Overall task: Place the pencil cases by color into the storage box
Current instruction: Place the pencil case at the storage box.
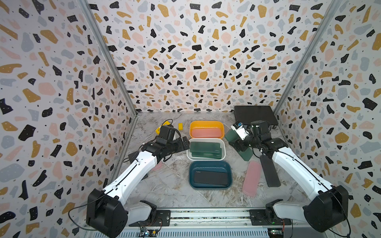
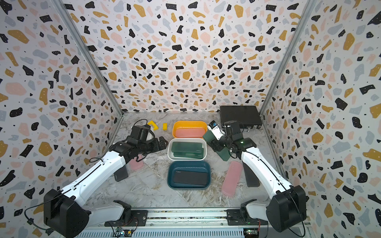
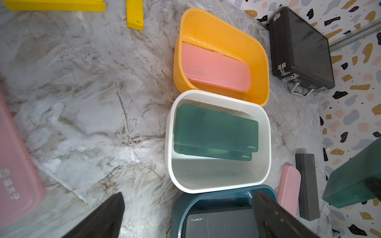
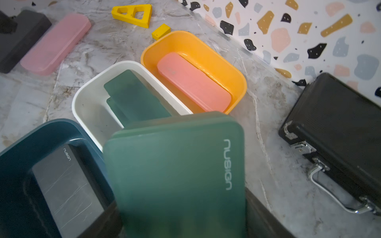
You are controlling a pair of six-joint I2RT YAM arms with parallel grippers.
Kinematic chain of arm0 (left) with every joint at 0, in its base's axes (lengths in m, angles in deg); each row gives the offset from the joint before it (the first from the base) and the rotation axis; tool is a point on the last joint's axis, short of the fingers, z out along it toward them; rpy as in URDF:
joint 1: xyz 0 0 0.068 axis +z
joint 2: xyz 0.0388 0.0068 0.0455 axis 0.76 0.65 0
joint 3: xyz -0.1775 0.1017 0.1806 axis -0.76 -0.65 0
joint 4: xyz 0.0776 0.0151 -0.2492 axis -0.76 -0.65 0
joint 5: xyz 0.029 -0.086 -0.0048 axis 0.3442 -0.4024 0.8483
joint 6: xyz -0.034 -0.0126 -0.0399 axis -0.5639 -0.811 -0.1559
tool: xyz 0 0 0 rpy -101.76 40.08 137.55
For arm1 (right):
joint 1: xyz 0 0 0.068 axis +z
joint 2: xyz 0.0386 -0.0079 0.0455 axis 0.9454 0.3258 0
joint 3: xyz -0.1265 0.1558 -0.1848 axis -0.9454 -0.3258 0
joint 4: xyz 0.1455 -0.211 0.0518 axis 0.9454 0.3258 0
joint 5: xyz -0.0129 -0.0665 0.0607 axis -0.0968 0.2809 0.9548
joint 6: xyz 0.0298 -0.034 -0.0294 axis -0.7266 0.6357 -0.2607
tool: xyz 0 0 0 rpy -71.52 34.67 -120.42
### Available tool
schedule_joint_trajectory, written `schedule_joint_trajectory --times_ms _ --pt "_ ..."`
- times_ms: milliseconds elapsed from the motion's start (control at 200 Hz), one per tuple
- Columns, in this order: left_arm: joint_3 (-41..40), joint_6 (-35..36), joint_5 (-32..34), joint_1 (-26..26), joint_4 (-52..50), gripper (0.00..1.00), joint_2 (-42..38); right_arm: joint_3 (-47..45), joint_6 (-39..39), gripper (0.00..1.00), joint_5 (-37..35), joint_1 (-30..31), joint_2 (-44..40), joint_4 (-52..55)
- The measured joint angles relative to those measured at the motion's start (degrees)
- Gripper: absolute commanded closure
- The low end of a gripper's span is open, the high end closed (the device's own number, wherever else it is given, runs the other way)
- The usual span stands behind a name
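Nearest, a smooth black case is laid flat in the rounded blue bin. To its right, a matte pink case and a charcoal case are laid on the marbled table. Two frosted green cases are stacked in the white bin. The left gripper is held spread beside that bin, forearm low. The right gripper, wrist bent down, is clamped on a third green case, tilted right of the white bin. Farthest, a salmon case is seen in the orange bin.
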Motion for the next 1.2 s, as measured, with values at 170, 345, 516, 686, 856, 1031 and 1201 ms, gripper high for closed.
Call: schedule_joint_trajectory --times_ms 170,345,516,686,856,1031,1201 --pt "-0.02 -0.79 0.07 1.18 -0.68 0.00 -0.96 3.08 5.25 0.48 -4.70 7.43 2.71 0.26" --pt "-0.04 -1.55 1.55 2.80 -2.64 0.00 -2.56 5.90 10.38 0.48 -8.20 13.88 8.41 0.92" --pt "-0.04 -2.38 3.67 4.59 -5.03 0.00 -3.65 7.80 14.69 0.48 -10.38 18.71 13.35 1.22" --pt "-0.04 -2.64 5.14 6.73 -7.80 0.00 -3.76 10.38 17.73 0.48 -11.45 21.20 17.35 1.20" --pt "-0.39 -2.84 5.49 8.39 -9.22 0.00 -4.44 13.33 19.74 0.48 -12.37 22.84 21.38 0.92" --pt "-0.79 -2.86 6.10 9.40 -9.84 0.00 -5.70 15.78 20.50 0.49 -12.37 23.54 25.31 0.68" --pt "-0.83 -2.86 6.62 10.10 -10.32 0.00 -6.82 17.81 20.41 0.49 -12.39 23.80 29.03 0.20"
